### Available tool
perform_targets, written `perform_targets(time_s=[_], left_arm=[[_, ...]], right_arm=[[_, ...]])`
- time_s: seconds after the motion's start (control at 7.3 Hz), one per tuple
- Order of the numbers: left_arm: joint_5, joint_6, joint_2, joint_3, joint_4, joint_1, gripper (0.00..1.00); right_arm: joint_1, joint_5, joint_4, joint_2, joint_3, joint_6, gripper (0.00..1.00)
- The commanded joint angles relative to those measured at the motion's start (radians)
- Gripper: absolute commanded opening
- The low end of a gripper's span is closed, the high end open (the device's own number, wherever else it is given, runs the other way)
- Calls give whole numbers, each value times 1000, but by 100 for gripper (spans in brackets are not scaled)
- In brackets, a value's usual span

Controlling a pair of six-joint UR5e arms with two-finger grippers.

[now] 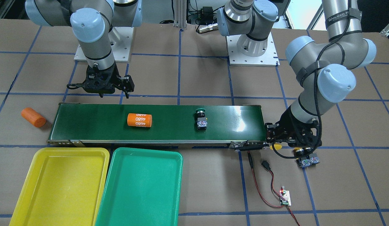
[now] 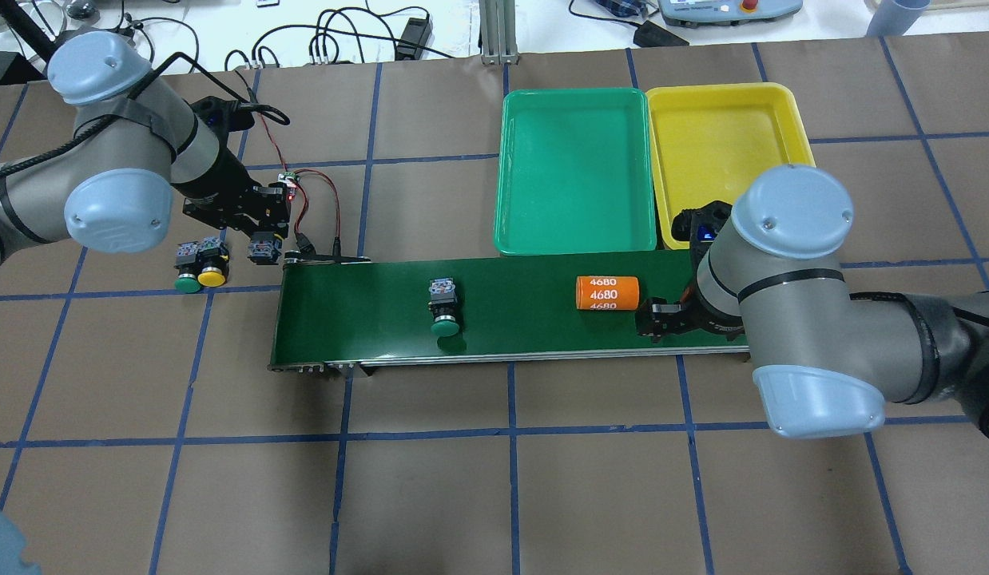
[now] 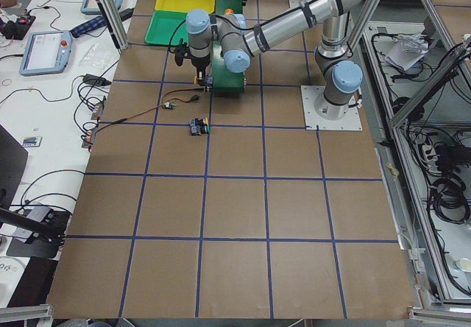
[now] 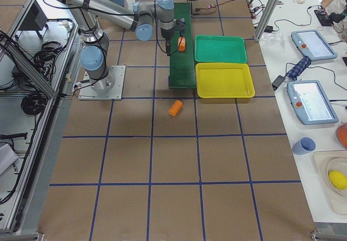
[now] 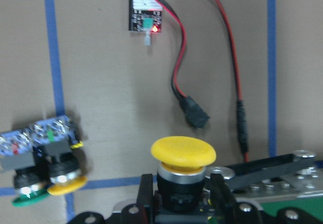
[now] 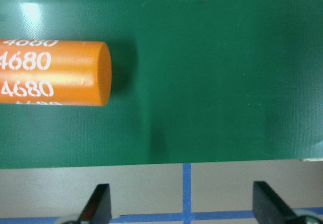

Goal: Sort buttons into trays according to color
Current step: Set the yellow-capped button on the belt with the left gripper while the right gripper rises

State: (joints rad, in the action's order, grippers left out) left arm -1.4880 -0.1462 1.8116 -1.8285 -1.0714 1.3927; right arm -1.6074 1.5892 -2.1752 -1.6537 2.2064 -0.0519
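My left gripper [image 2: 260, 242] is shut on a yellow-capped button [image 5: 183, 155], held just off the end of the conveyor belt [image 1: 156, 124]; its cap also shows in the front view [image 1: 276, 146]. A green-capped button [image 2: 188, 281] and a yellow-capped button [image 2: 213, 276] stand together on the table beside it. Another green-capped button [image 2: 444, 307] lies on the belt. My right gripper [image 6: 184, 206] is open and empty at the belt's robot-side edge. The yellow tray [image 2: 730, 152] and green tray [image 2: 574, 172] lie side by side beyond the belt, both empty.
An orange cylinder marked 4680 [image 2: 607, 293] lies on the belt close to my right gripper. A second orange cylinder [image 1: 33, 117] lies on the table off the belt's other end. A small circuit board [image 2: 287, 182] with red wires lies near my left gripper.
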Motion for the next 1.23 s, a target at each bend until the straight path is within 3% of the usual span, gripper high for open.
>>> perform_targets(time_s=[0.0,0.27,0.41,0.55,0.82,1.1], left_arm=[[-8,39,-52,-125,11,26,0],[-5,37,-86,-146,-1,28,0],[-9,37,-69,-141,1,28,33],[-6,36,-72,-150,-7,28,99],[-6,40,-83,-153,-8,28,100],[-12,36,-104,-56,-16,7,100]], right_arm=[[1,0,9,-1,-26,0,100],[0,-11,76,-1,-161,-6,100],[0,-11,207,-3,-219,-8,100],[1,1,391,-2,-287,-2,100],[1,2,619,-3,-498,0,100],[0,8,705,5,-534,4,100]])
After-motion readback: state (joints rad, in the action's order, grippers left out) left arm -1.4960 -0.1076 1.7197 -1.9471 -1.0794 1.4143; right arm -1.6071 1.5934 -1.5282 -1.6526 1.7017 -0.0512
